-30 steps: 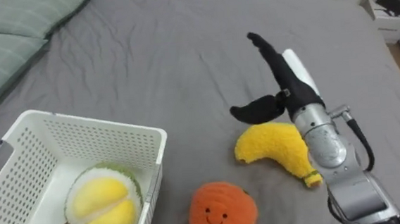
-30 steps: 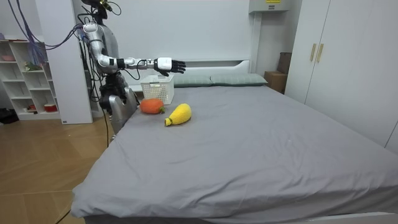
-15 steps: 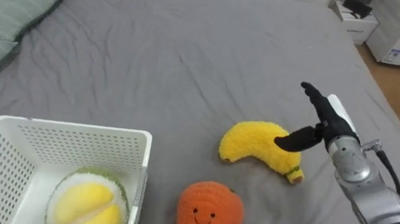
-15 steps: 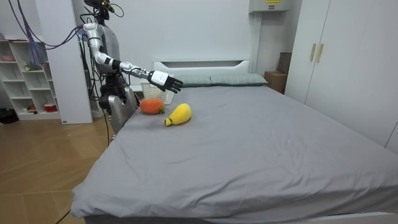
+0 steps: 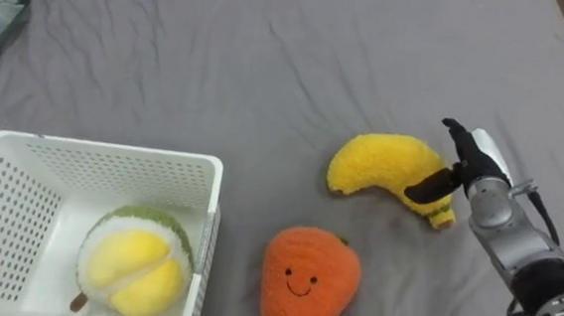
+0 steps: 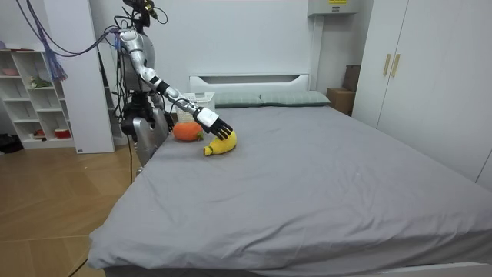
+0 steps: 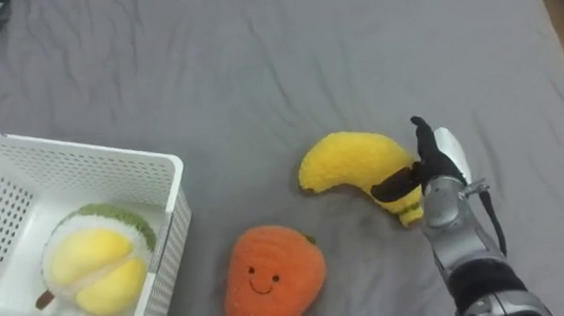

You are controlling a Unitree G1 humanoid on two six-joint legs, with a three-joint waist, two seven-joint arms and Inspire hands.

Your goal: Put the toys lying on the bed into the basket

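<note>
A yellow plush banana [image 5: 382,166] [image 7: 357,168] [image 6: 221,141] lies on the grey bed. An orange plush fruit with a smiling face [image 5: 307,279] [image 7: 273,278] [image 6: 185,131] lies nearer to me. A plush durian [image 5: 136,273] [image 7: 92,259] sits inside the white basket [image 5: 138,168] [image 7: 93,156] at my left. My right hand [image 5: 462,170] [image 7: 424,173] [image 6: 211,121] is open at the banana's right end, its thumb hovering over the toy near the stem and its fingers straight above it.
The grey sheet [image 5: 285,58] stretches free beyond the toys. In the room view, pillows [image 6: 269,98] lie at the headboard, a shelf unit [image 6: 31,100] stands at the room view's left and a wardrobe [image 6: 415,69] at its right. I stand at the bed's side by the basket.
My right arm has dropped from stretched out above the bed down to the banana, and the hand is now just above its right end. The head camera has tilted, shifting the whole picture.
</note>
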